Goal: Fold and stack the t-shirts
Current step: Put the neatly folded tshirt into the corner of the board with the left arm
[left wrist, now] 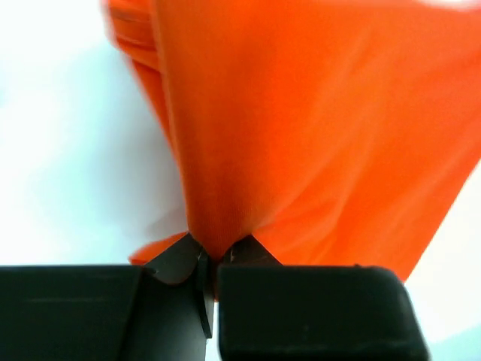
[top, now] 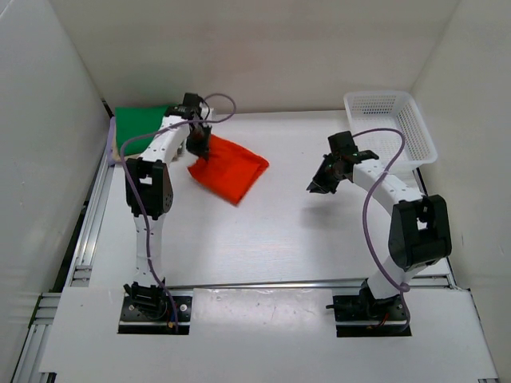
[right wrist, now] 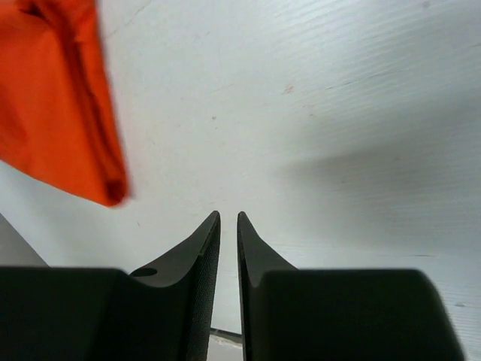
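Left wrist view: orange-red t-shirt (left wrist: 316, 128) is pinched by the left tool (left wrist: 214, 259).
It is folded on the surface's (top: 271, 239) left half; the right tool (right wrist: 228, 226), nearly closed and empty, is held apart.

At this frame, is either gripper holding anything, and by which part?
The left gripper pinches the orange-red t-shirt by a bunched fold at its left edge. The right gripper holds nothing; its jaws hang nearly closed above the bare table.

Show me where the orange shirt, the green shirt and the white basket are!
orange shirt (top: 231, 169): top view, middle of the folded cloth.
green shirt (top: 137, 124): top view, middle of the part showing behind the left arm.
basket (top: 417, 132): top view, right side wall.
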